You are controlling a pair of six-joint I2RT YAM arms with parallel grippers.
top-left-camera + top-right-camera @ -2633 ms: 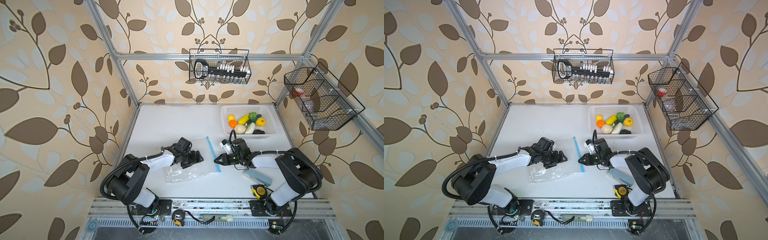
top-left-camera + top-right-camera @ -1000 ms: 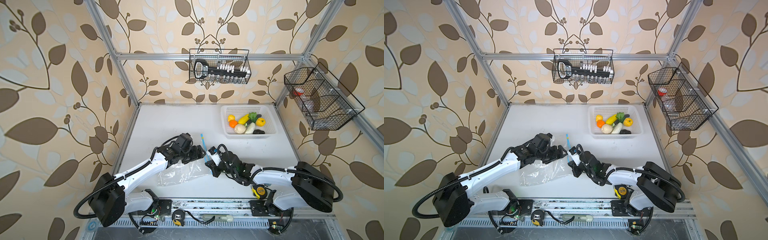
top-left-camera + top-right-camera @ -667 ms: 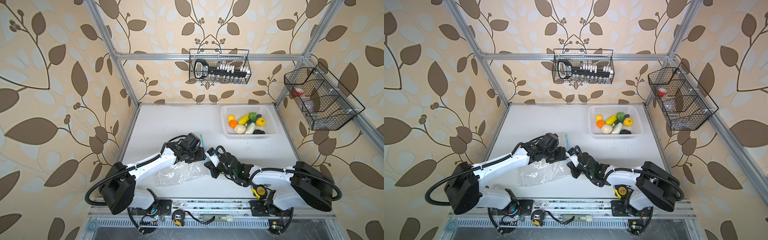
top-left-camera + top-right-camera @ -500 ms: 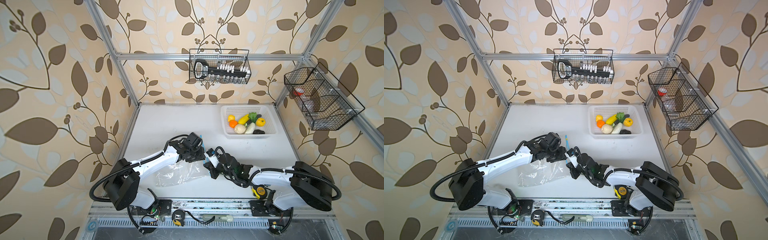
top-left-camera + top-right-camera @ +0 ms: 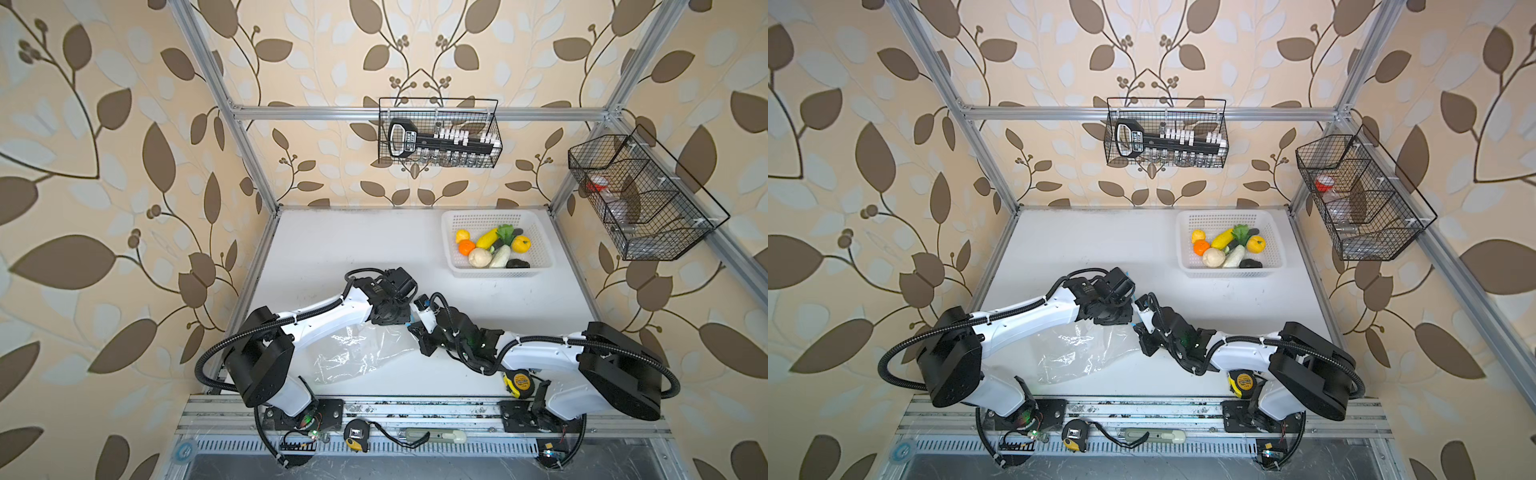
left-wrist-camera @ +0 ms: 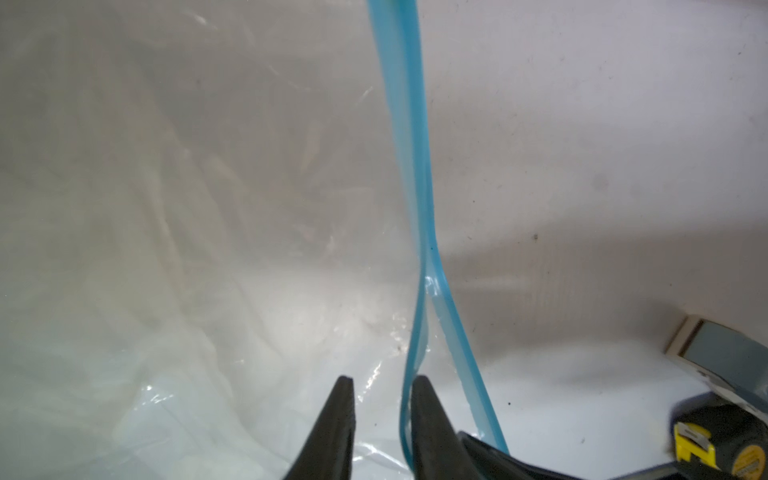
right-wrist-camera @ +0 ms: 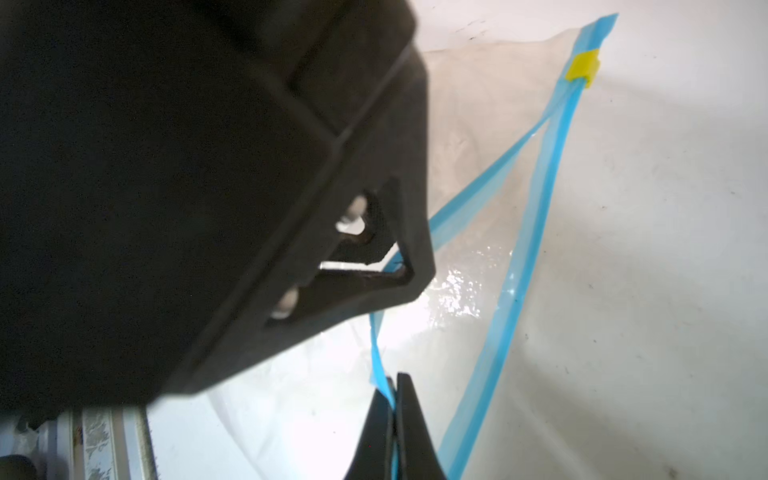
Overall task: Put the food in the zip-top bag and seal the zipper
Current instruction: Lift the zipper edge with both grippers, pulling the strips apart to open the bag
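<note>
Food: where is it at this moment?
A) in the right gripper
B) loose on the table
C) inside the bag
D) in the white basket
D: all the food lies in the white basket. The bag looks empty, and the right gripper pinches only the zipper.

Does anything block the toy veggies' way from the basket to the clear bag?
Nothing lies on the white table between the white perforated basket and the clear plastic bag. But both pincers crowd its light-blue zipper strip: right pincer clamped on one lip, left pincer straddling it.
</note>
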